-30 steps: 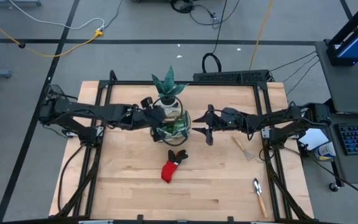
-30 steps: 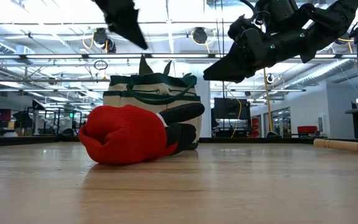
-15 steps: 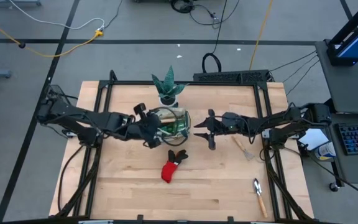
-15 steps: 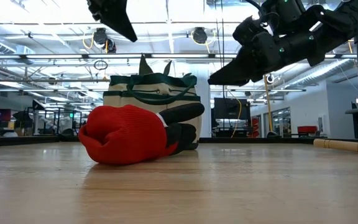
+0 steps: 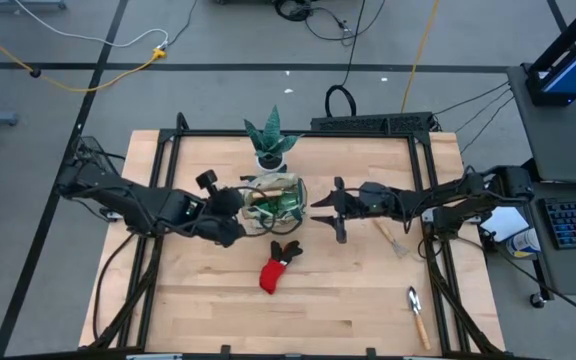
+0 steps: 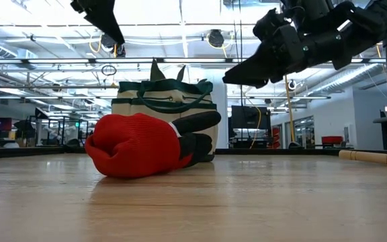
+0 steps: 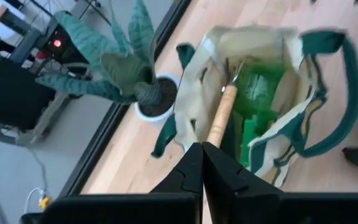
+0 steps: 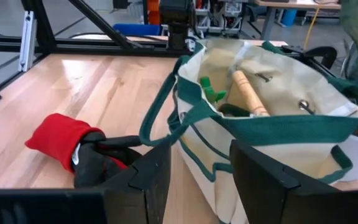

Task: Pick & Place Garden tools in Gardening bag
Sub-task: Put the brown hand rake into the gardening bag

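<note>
Pulled back toward 8 o'clock from the gardening bag [image 5: 274,200], left end effector [image 5: 230,231] shut and empty; right end effector [image 5: 339,208] open at 3 o'clock; glove [image 5: 278,266] waiting at 6 o'clock.

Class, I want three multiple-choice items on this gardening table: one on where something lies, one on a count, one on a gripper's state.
1. Where is the glove?
A. inside the bag
B. on the table in front of the bag
C. in the plant pot

2. How many wooden-handled tools lie on the table outside the bag?
A. none
B. two
C. five

3. The left gripper is:
A. shut, empty
B. open
C. shut on the glove

Key: 1 B, it lies on bare wood; 2 B, the fork and trowel; 3 A, fingers together, nothing between.
</note>
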